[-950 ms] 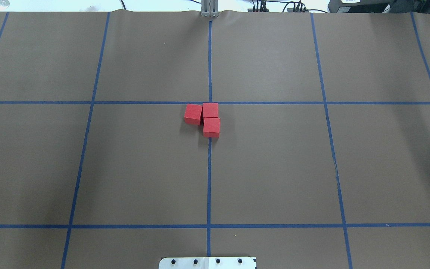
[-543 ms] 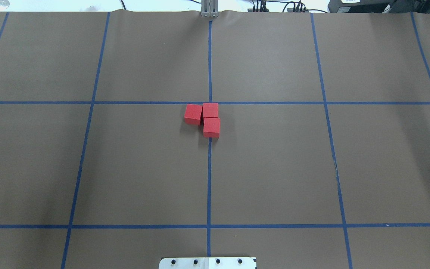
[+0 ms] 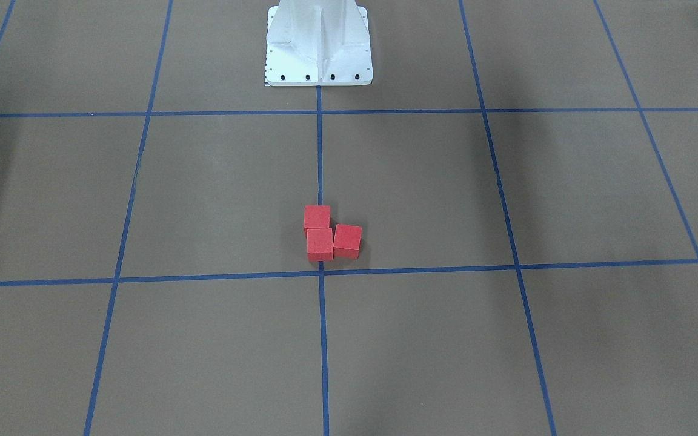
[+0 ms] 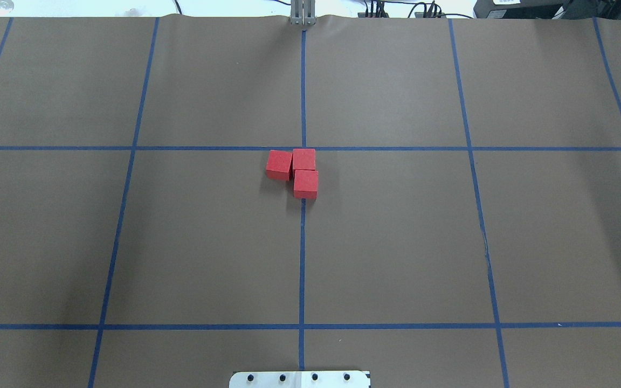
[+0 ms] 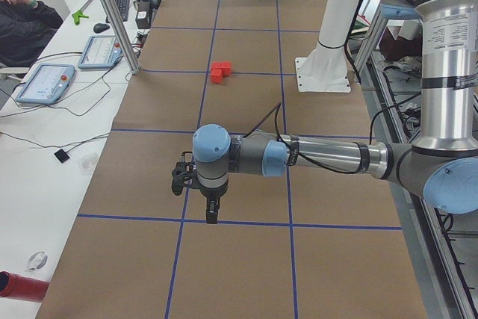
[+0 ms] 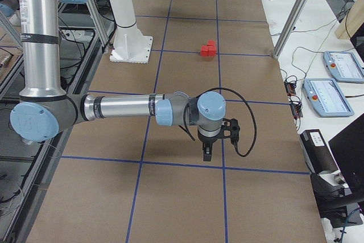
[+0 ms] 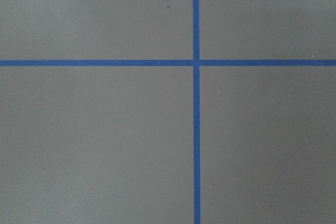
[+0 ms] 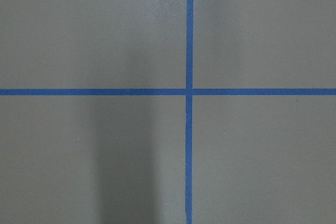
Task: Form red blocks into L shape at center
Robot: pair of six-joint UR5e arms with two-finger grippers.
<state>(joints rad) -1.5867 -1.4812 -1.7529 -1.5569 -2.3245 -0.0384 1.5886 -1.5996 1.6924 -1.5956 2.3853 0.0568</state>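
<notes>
Three red blocks (image 4: pixel 304 160) in an L at the center (image 4: pixel 303 134), far from left gripper (image 5: pixel 211 217) and right gripper (image 6: pixel 207 155), both empty, open or closed indiscernible.

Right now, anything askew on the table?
Only slightly: the red blocks form an L at the center, but the left block sits a little rotated and offset from the corner block.

Three blocks (image 4: pixel 304 161), apparently touching, form an L just beyond the center (image 4: pixel 303 141).
</notes>
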